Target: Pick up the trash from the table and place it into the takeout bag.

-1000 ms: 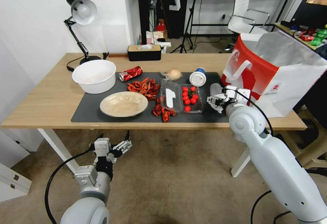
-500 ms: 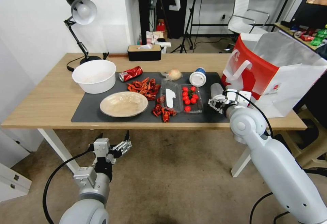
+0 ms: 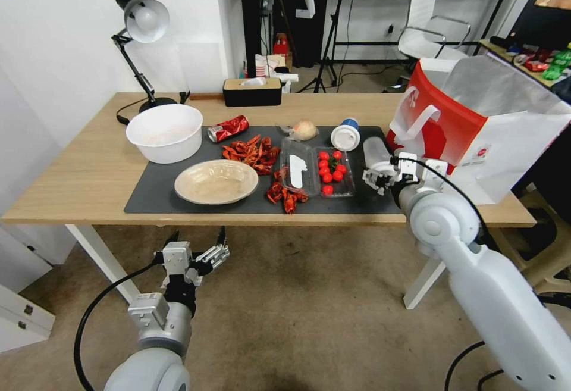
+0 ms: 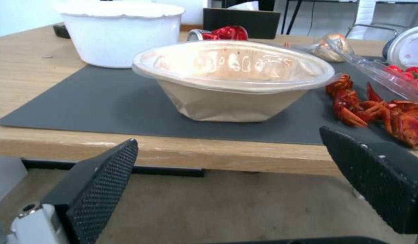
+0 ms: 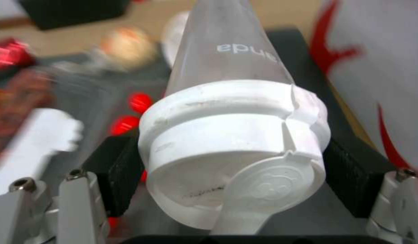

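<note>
Gripping the clear cup with white lid (image 5: pixel 236 142) at its lid end, the right gripper (image 3: pixel 380 172) has one black pad against each side of the lid, and the cup's clear body points away from the wrist. In the head view the clear cup (image 3: pixel 373 152) is tilted above the near right part of the dark grey mat (image 3: pixel 154 191), and the takeout bag (image 3: pixel 476 123) stands just beyond and to the right of this gripper, its red-and-white front facing the gripper. To the gripper's left lies a clear tray of cherry tomatoes (image 3: pixel 331 172); beyond the gripper, the white-and-blue lidded cup (image 3: pixel 345 135) lies on its side on the mat. Farther left at the mat's far edge rests the small plastic-wrapped beige lump (image 3: pixel 304 130).

The left gripper (image 3: pixel 199 248) hangs in front of the front edge of the table (image 3: pixel 71 177), with its fingers (image 4: pixel 105 169) spread wide and holding nothing. Directly ahead of it, on the mat, sits the beige shallow bowl (image 4: pixel 234 81). To the right of the bowl lie red crayfish shells (image 4: pixel 380 112). Beyond the bowl stand a white deep bowl (image 4: pixel 121 32) and the red soda can (image 4: pixel 222 33), the can lying on its side. Farthest from this gripper, a black tissue box (image 3: pixel 251 91) and a desk lamp (image 3: pixel 140 28) stand at the table's far edge.
</note>
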Available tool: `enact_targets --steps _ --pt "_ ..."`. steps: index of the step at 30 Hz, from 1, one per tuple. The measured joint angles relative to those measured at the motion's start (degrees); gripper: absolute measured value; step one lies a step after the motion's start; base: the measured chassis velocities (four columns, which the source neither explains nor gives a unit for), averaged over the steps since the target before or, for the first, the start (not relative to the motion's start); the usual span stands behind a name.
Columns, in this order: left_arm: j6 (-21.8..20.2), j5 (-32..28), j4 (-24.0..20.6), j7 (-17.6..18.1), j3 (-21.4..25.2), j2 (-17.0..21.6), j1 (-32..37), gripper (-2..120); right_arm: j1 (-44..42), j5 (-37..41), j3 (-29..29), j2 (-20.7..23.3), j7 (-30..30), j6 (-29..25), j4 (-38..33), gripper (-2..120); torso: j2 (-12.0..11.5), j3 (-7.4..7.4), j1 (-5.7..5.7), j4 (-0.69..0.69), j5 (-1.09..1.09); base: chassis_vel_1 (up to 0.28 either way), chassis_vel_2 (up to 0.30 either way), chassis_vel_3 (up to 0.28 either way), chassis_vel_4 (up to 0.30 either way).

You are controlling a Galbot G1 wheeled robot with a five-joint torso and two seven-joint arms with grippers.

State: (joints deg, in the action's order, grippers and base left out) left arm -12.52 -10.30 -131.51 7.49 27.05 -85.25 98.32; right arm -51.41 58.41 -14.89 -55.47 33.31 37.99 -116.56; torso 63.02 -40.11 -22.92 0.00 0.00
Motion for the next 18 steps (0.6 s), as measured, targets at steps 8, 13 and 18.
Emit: enact_targets --steps 8,13,18 --pt "0.0 -0.1 -0.2 0.2 0.6 0.3 -0.2 100 -1.2 -6.5 -3.4 5.7 -18.2 -7.6 -5.7 78 0.0 0.0 0.0 -0.01 0.02 0.0 0.0 0.0 0.0" --pt "0.0 -0.3 -0.2 0.2 0.7 0.3 -0.4 100 1.4 -6.9 -7.1 9.0 -20.6 -12.0 -6.7 76 0.0 0.0 0.0 -0.01 0.03 0.0 0.0 0.0 0.0" --pt "-0.1 -0.5 -0.2 0.2 1.0 0.5 -0.6 100 5.0 -5.4 -9.7 12.1 -16.1 -12.3 -6.0 72 0.0 0.0 0.0 -0.01 0.01 0.0 0.0 0.0 0.0"
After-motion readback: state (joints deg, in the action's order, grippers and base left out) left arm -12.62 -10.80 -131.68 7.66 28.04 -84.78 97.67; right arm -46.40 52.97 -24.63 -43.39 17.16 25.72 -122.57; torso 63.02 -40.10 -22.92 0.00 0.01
